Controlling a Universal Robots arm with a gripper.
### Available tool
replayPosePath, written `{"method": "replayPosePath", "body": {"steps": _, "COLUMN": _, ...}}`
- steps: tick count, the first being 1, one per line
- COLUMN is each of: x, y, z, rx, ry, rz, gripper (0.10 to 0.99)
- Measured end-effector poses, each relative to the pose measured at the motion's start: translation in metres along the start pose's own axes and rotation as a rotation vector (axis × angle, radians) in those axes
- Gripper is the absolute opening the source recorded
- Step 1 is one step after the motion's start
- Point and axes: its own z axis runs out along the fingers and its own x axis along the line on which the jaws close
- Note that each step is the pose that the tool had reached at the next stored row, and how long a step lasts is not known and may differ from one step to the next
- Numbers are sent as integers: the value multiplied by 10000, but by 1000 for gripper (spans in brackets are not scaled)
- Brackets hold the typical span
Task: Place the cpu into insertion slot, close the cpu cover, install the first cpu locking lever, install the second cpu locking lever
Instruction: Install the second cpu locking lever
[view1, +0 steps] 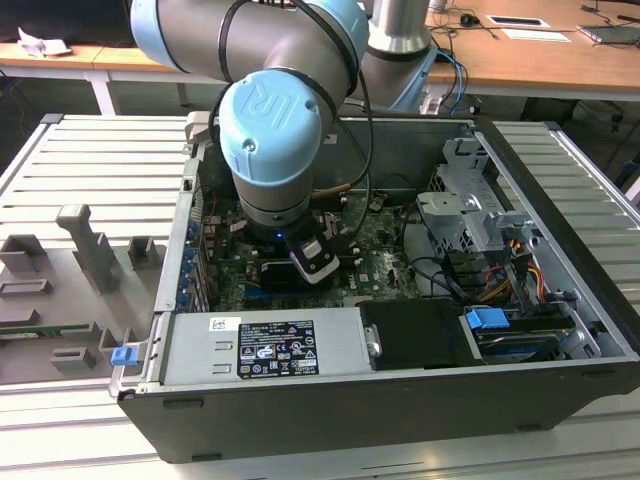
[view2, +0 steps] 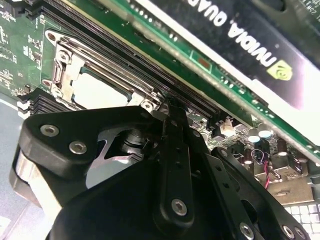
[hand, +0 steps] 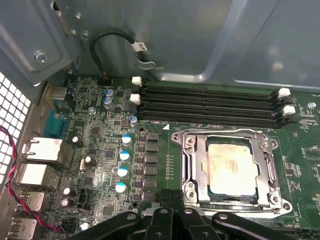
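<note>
Hovering over motherboard (hand: 100, 165), gripper (hand: 172, 197) near insertion slot (hand: 189, 165); cpu (hand: 232, 167) seated, cpu cover (hand: 227, 136) seemingly closed; fingers together, holding nothing

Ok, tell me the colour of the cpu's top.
Pale silver-grey, faintly yellowish, framed by the silvery cpu cover. The cpu shows best in the first wrist view.

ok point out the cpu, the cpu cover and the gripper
cpu (hand: 232, 167): first wrist view, middle of its pale metal top
cpu cover (hand: 192, 165): first wrist view, side bar of the frame
gripper (hand: 172, 197): first wrist view, between the fingertips
</note>
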Motion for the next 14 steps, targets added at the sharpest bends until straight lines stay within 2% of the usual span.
{"method": "replayPosePath", "body": {"steps": 2, "x": 0, "y": 4, "z": -7, "rx": 3, "ry": -3, "rz": 1, "gripper": 106}}
{"method": "replayPosePath", "body": {"steps": 4, "x": -1, "y": 12, "z": -23, "rx": 92, "ry": 5, "rz": -2, "gripper": 106}}
{"method": "replayPosePath", "body": {"steps": 8, "x": -1, "y": 10, "z": -21, "rx": 107, "ry": 7, "rz": -2, "gripper": 106}}
{"method": "replayPosePath", "body": {"steps": 12, "x": -1, "y": 10, "z": -20, "rx": 214, "ry": 14, "rz": -6, "gripper": 106}}
{"method": "replayPosePath", "body": {"steps": 14, "x": -1, "y": 13, "z": -25, "rx": 221, "ry": 13, "rz": -6, "gripper": 106}}
